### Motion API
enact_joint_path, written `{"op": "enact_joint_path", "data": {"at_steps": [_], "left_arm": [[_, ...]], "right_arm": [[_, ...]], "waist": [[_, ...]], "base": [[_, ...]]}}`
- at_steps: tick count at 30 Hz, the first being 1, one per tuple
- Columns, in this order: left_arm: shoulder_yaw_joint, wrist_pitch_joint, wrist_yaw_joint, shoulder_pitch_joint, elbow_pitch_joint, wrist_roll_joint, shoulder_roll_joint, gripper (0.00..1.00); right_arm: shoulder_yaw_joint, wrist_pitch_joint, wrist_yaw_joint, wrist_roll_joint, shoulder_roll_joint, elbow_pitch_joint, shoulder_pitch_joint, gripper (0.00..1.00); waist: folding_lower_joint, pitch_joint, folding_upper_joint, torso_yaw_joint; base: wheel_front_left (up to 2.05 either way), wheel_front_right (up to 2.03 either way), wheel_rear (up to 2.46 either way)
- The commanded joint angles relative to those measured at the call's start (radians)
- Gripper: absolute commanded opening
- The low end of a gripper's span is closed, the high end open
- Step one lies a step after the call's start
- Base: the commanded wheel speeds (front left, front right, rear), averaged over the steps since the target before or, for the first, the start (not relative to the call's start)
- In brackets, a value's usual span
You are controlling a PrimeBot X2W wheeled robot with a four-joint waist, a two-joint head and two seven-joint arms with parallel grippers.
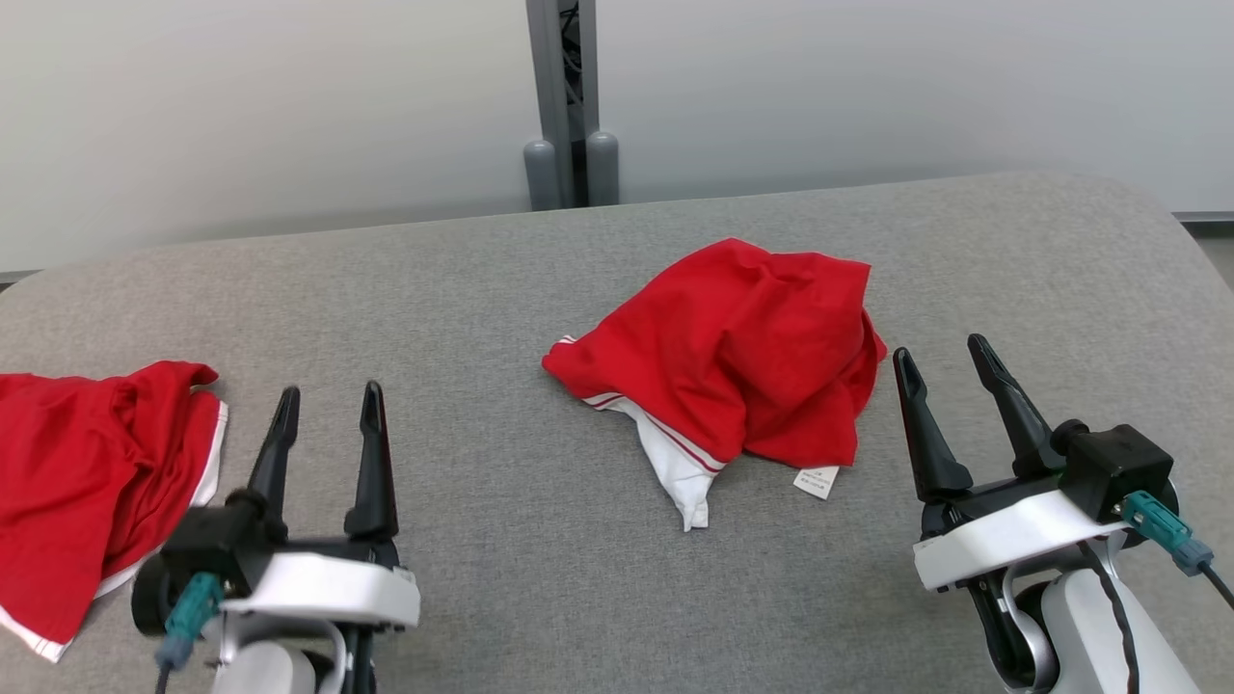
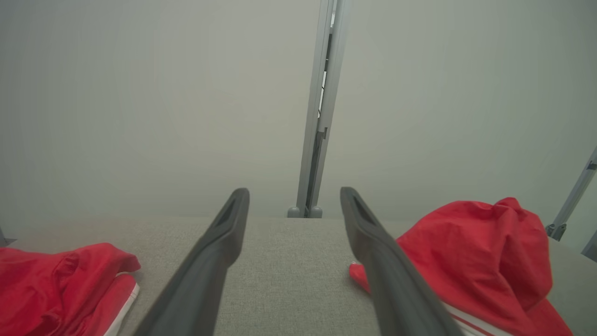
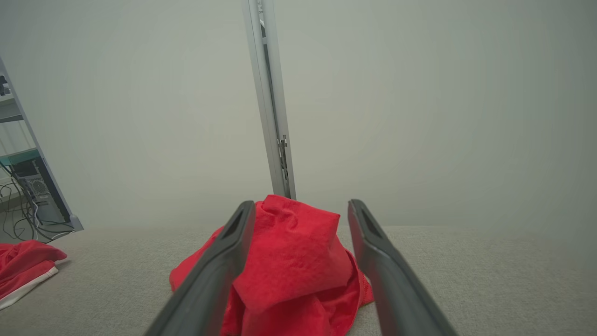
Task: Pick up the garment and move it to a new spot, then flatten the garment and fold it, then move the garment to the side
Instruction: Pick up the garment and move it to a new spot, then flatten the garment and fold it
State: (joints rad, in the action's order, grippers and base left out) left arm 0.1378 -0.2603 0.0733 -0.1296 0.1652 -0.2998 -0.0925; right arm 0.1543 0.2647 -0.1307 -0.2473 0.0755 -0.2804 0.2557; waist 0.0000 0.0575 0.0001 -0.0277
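A crumpled red garment (image 1: 737,357) with white trim and a small tag lies heaped in the middle of the grey table (image 1: 501,289); the same garment (image 2: 475,261) shows at the right of the left wrist view, and the garment (image 3: 289,266) sits straight ahead in the right wrist view. My left gripper (image 1: 330,407) stands open at the lower left, well left of the heap, nothing between its fingers. My right gripper (image 1: 945,355) stands open just right of the heap, empty. Left gripper (image 2: 294,196) and right gripper (image 3: 301,207) both show spread fingers above the table.
A second red garment (image 1: 92,472) with white trim lies rumpled at the table's left edge, just left of my left gripper; this garment (image 2: 60,289) also shows low left. A grey post (image 1: 569,106) stands behind the table against a pale wall.
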Motion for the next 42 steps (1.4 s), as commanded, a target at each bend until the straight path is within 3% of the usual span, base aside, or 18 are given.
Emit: {"op": "enact_joint_path", "data": {"at_steps": [1,11,21,30,31,32,33,42], "left_arm": [[-0.008,-0.004,0.003,0.018,-0.012,-0.005,0.01,1.0],[-0.017,-0.004,-0.047,0.009,-0.039,0.035,0.039,1.0],[0.004,-0.004,-0.042,0.003,-0.021,0.009,0.04,1.0],[0.028,-0.004,-0.044,-0.015,-0.015,0.018,0.041,1.0],[0.031,-0.004,-0.043,-0.013,-0.015,0.017,0.041,1.0],[0.033,-0.004,-0.041,-0.012,-0.014,0.015,0.041,1.0],[0.036,-0.004,-0.04,-0.01,-0.014,0.013,0.041,1.0],[0.064,-0.004,-0.059,0.008,-0.001,0.036,0.04,1.0]], "right_arm": [[0.0,0.003,0.0,-0.004,0.01,-0.004,-0.006,1.0],[0.07,-0.04,0.0,-0.043,0.0,-0.021,-0.023,1.0],[0.143,-0.138,0.0,-0.149,-0.004,-0.156,-0.008,1.0],[0.135,-0.116,0.0,-0.222,0.007,-0.266,0.036,1.0],[0.135,-0.113,0.0,-0.225,0.008,-0.277,0.04,0.48],[0.136,-0.107,0.0,-0.23,0.011,-0.284,0.046,0.2],[0.135,-0.101,0.0,-0.243,0.01,-0.291,0.05,0.0],[0.25,-0.089,0.0,-0.375,0.005,-0.22,0.121,0.0]], "waist": [[0.0,-0.002,-0.0001,0.007],[0.0,0.033,-0.0001,0.06],[0.0,0.067,-0.0001,0.148],[0.0,0.093,-0.0001,0.235],[0.0,0.094,-0.0001,0.242],[0.0,0.094,-0.0001,0.249],[0.0,0.093,-0.0001,0.256],[0.0,0.073,-0.0001,0.274]], "base": [[0.0,0.0,0.0],[0.0,0.0,0.0],[0.0,0.0,0.0],[0.0,0.0,0.0],[0.0,0.0,0.0],[0.0,0.0,0.0],[0.0,0.0,0.0],[0.0,0.0,0.0]]}}
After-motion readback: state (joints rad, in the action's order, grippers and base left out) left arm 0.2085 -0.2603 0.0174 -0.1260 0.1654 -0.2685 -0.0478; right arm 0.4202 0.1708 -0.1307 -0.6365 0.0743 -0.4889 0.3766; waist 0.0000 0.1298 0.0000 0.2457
